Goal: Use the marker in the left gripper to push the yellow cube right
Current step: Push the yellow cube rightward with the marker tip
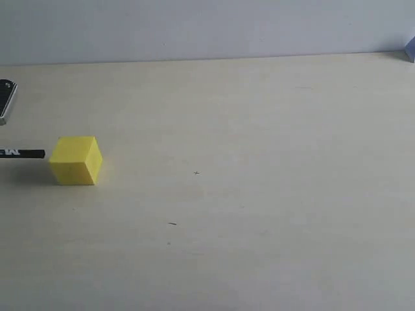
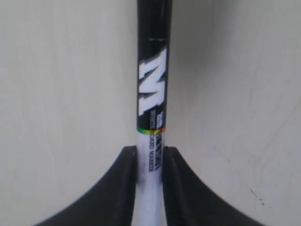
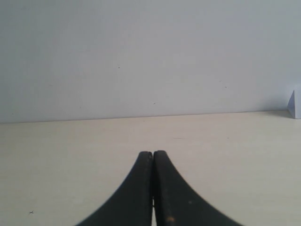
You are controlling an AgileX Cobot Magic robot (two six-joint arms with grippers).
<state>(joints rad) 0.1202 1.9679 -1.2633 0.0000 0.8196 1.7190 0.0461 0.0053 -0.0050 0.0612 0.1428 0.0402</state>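
Observation:
The yellow cube [image 1: 76, 160] sits on the pale table at the far left of the exterior view. The marker [image 1: 23, 153] reaches in from the left edge, lying level, its black end right beside the cube's left face with a sliver of gap or bare contact; I cannot tell which. In the left wrist view my left gripper [image 2: 150, 153] is shut on the marker's [image 2: 153, 80] white barrel, and the black labelled part sticks out ahead. The cube does not show in that view. My right gripper [image 3: 153, 154] is shut with nothing in it, well above the table.
A dark and silver piece of the left arm [image 1: 6, 100] shows at the left edge of the exterior view, behind the marker. A small bluish object [image 1: 410, 48] sits at the far right back edge, also seen as the bluish object [image 3: 294, 104]. A pale wall stands behind the table.

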